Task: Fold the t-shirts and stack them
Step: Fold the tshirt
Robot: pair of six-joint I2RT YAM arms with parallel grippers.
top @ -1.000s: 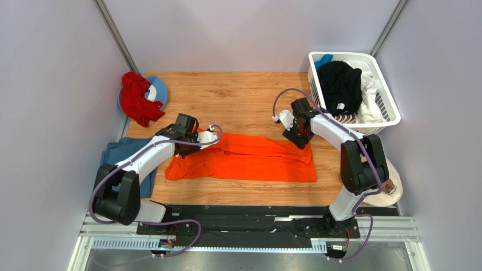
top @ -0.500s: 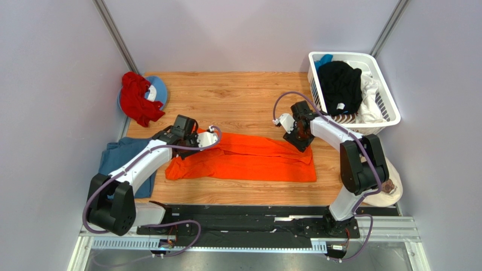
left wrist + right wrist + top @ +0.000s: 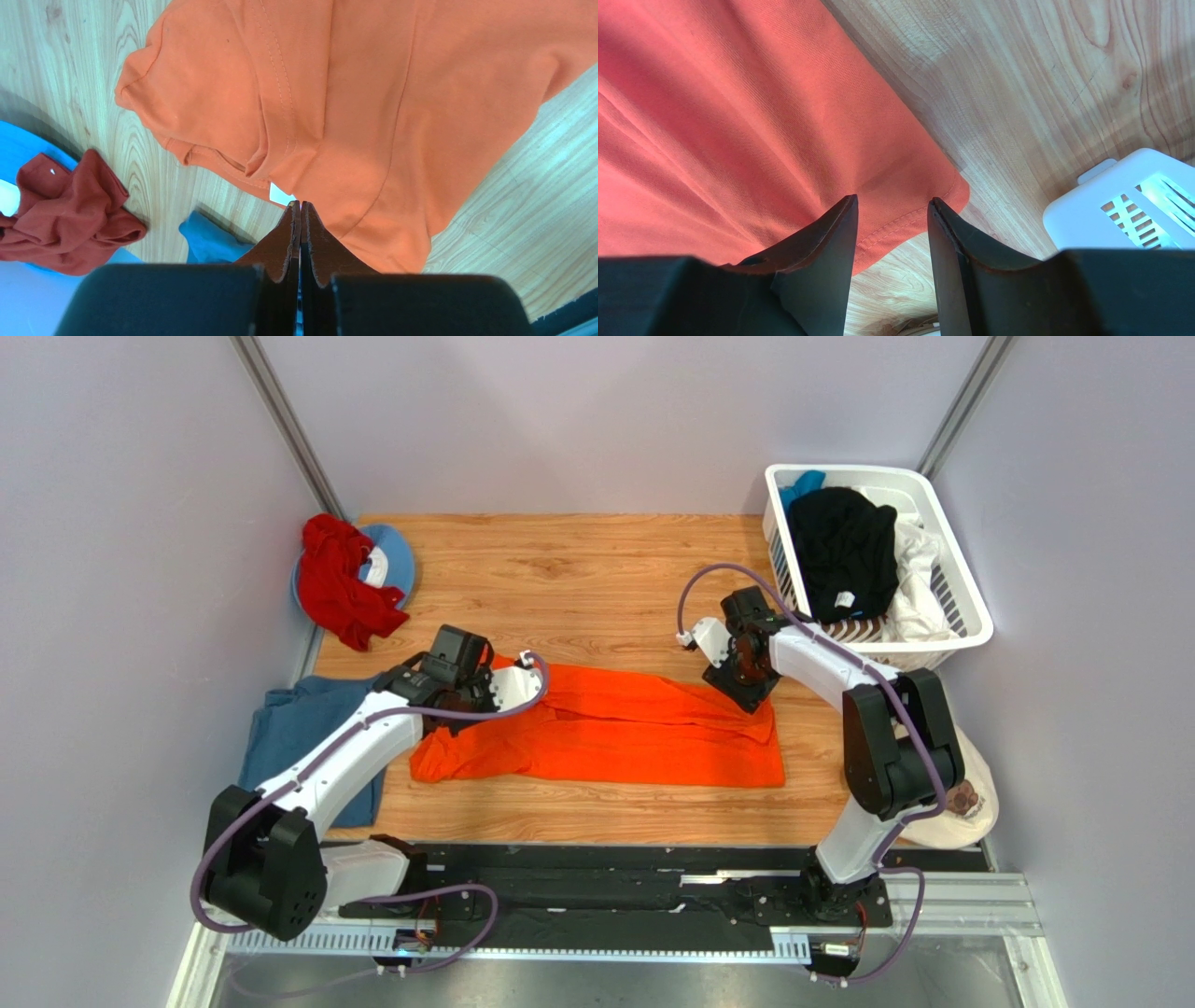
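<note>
The left claw [image 3: 300, 204], clamped shut on the orange t-shirt [image 3: 631, 735], has barely moved. The right claw [image 3: 892, 201] stays half-open astride its hem. The fold appears to be starting.

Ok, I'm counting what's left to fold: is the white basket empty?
No, the white basket holds a black garment and a white one.
</note>
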